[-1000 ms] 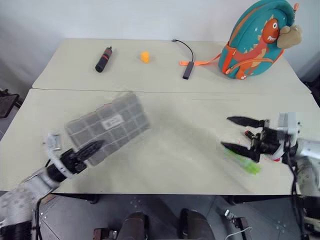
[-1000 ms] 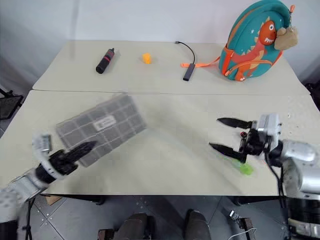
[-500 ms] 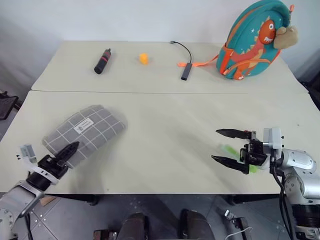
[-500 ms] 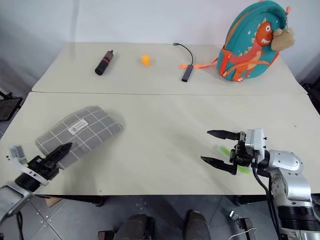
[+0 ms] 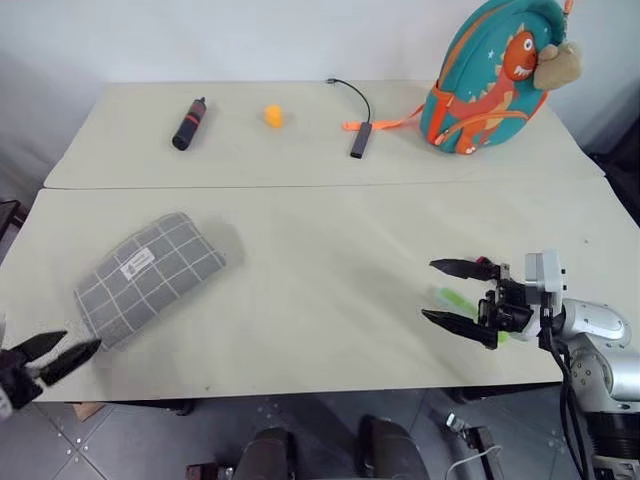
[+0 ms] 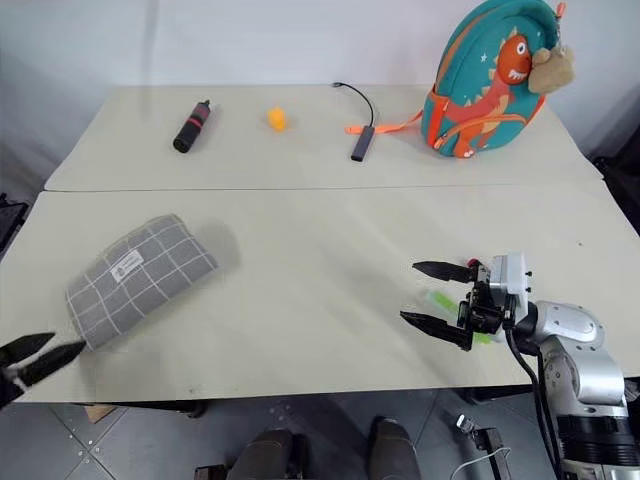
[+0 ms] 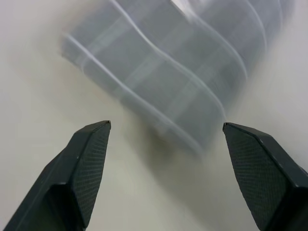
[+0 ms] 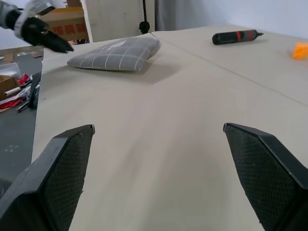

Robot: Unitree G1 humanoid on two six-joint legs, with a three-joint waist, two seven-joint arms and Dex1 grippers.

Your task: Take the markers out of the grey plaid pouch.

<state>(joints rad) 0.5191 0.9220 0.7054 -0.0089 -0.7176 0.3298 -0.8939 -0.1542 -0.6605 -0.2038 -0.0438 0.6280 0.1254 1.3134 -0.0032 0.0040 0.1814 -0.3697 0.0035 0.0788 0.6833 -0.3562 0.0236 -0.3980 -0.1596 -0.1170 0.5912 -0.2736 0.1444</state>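
Grey plaid pouch (image 5: 147,277) lies flat on the front table (image 5: 320,290), well to the left of the teal dinosaur backpack (image 5: 487,77) and nearer the front edge; it is soft fabric crossed by thin white grid lines, a rounded rectangle set at a slant, with a small white label on top. The left gripper (image 5: 48,356) hangs over the table near its front left corner, close to the pouch's near end but apart from it, its two black fingers spread with nothing between them; its wrist view shows the textured finger pads (image 7: 86,168) wide on either side of the blurred pouch. A bright light green marker (image 5: 458,300) lies on the table in front of the backpack, near the front edge, partly hidden behind the right gripper (image 5: 450,292), whose pointed black fingers stand wide apart around empty air, pointing toward the pouch. A small red bit shows by that gripper's fingers; what it is cannot be told. On the rear table, left of the backpack, rest a dark cable adapter (image 5: 357,140) with a thin black cord, next to an orange strap that runs to the backpack, then a small orange block (image 5: 272,116), then a thick black cylinder with a red band (image 5: 188,122). Nothing lies between pouch and grippers
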